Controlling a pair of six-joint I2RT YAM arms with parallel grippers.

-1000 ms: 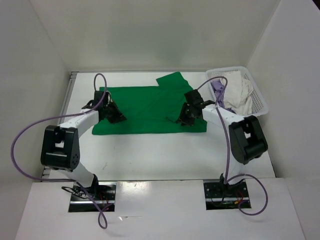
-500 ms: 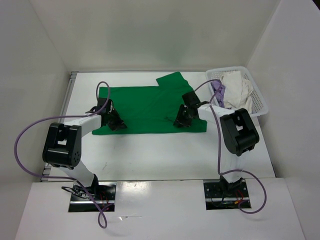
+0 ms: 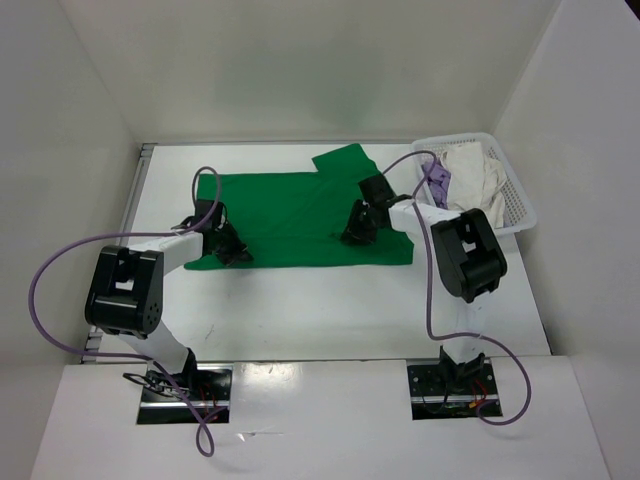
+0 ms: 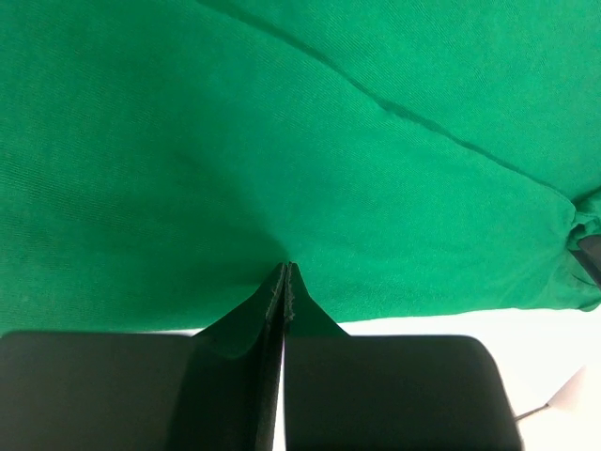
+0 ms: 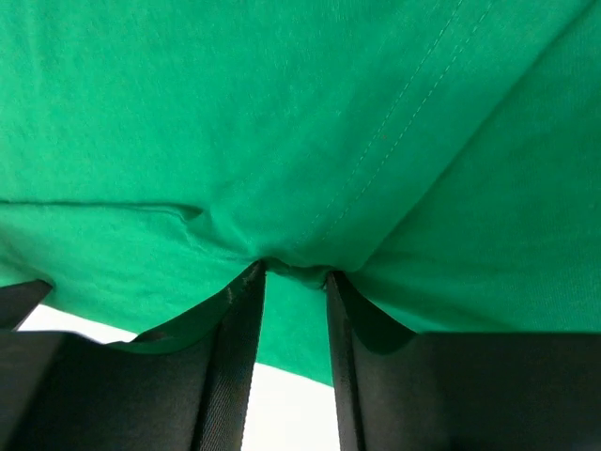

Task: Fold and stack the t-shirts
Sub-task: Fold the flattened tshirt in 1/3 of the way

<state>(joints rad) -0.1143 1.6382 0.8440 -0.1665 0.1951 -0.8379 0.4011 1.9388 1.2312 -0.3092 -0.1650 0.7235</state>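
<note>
1. White bench point(image 3: 300, 310), white walls on three sides; mesh basket point(image 3: 517, 208) at right edge w/ cream t-shirt point(image 3: 475, 185) & lavender t-shirt point(image 3: 437, 181) inside.
2. Green t-shirt point(image 3: 290, 205) at centre frame, flat, long axis left–right; sleeve points upper right.
3. Bright green, mostly smooth.
4. Left end effector point(image 3: 228, 250) pressed together, empty, at shirt's lower-left edge. Right end effector point(image 3: 357, 234): fingers apart, cloth bunched at tips — can't tell if gripped.

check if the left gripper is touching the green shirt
Touching. Left wrist view: the left gripper is shut on the green shirt, cloth smooth at its tips.
</note>
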